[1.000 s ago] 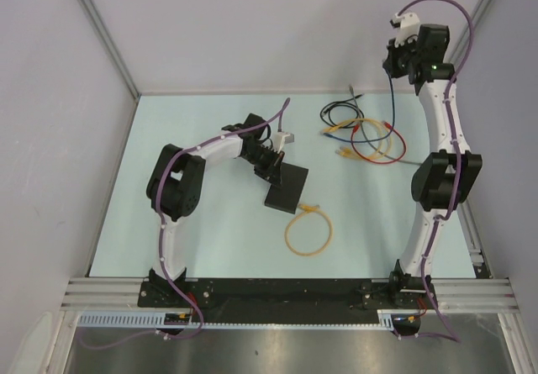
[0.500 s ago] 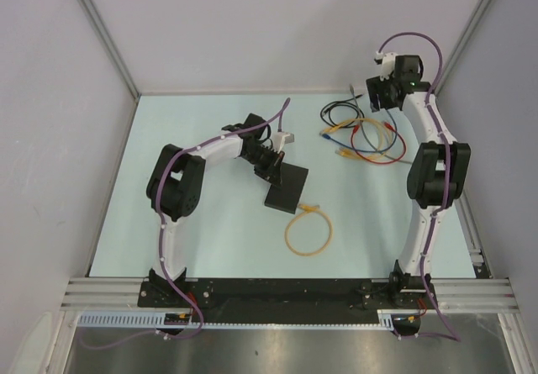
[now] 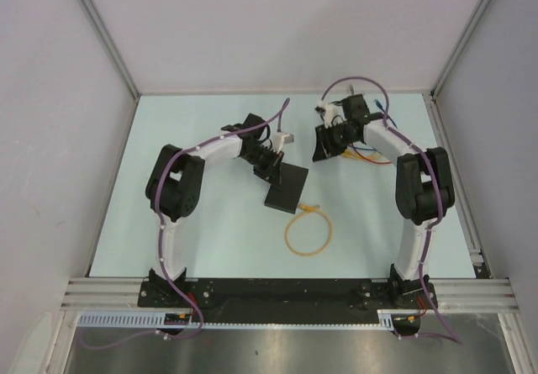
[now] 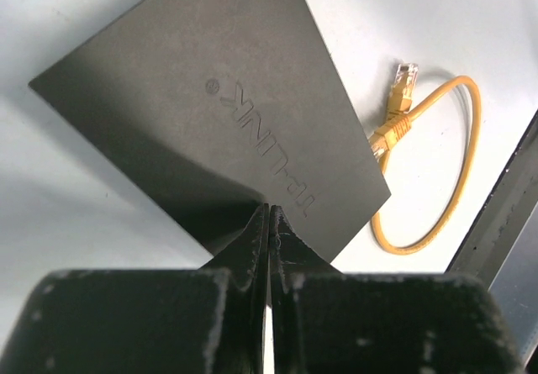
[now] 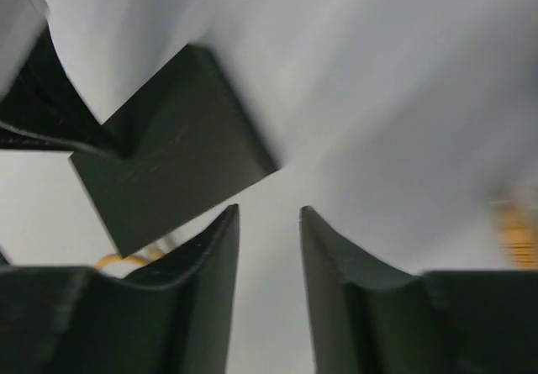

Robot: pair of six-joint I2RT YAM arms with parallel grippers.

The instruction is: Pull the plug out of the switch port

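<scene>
Just beside the switch (image 3: 287,186) lies a yellow cable loop (image 4: 393,129), perhaps touching.

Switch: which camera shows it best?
Left wrist: the switch fills the frame, sharp, logo readable. Top external shows it small, one corner hidden by the left gripper. Right wrist shows it blurred.

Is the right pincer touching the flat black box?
Apart. The top view shows bare pale table between the right pincer and the flat matte-black rectangular switch box.
</scene>
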